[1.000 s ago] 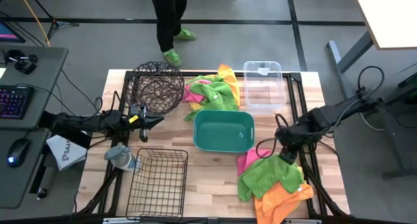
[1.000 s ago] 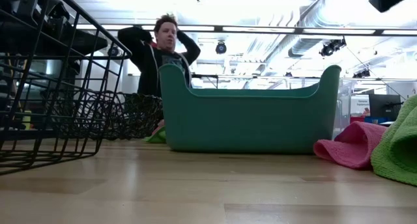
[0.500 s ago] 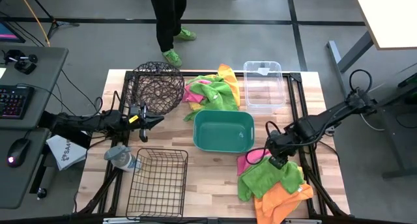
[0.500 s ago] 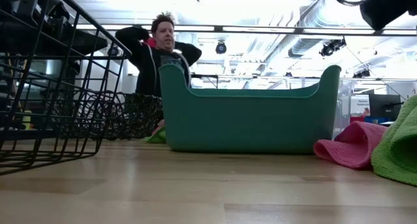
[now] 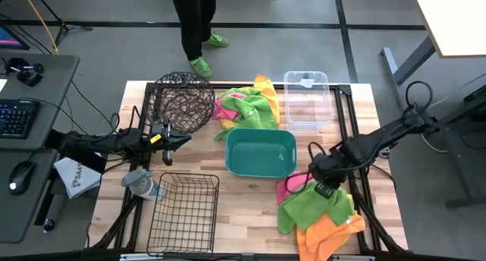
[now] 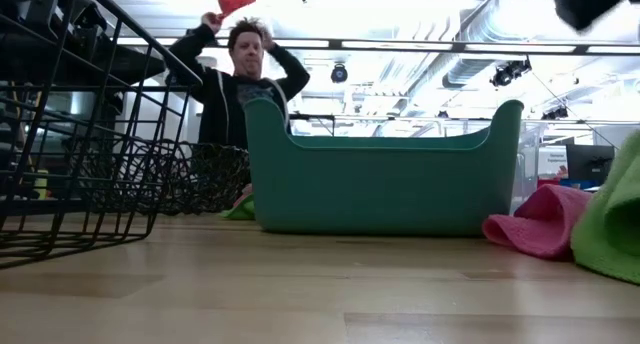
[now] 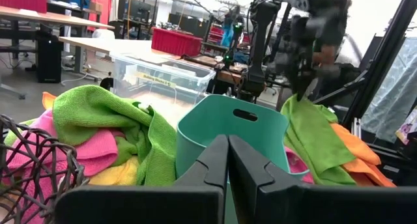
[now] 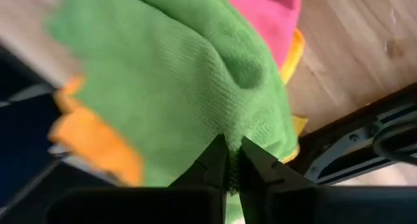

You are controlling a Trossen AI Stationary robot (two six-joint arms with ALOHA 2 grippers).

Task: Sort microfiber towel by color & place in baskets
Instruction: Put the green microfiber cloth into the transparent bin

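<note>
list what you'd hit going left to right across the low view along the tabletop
rectangular black wire basket → round dark wire basket → teal plastic tub → pink towel → green towel

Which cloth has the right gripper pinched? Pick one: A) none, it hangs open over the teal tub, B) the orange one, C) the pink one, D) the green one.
D: in the right wrist view the right gripper has its fingers closed on a fold of the green cloth, with the pink cloth and orange cloth lying beside it untouched.
</note>
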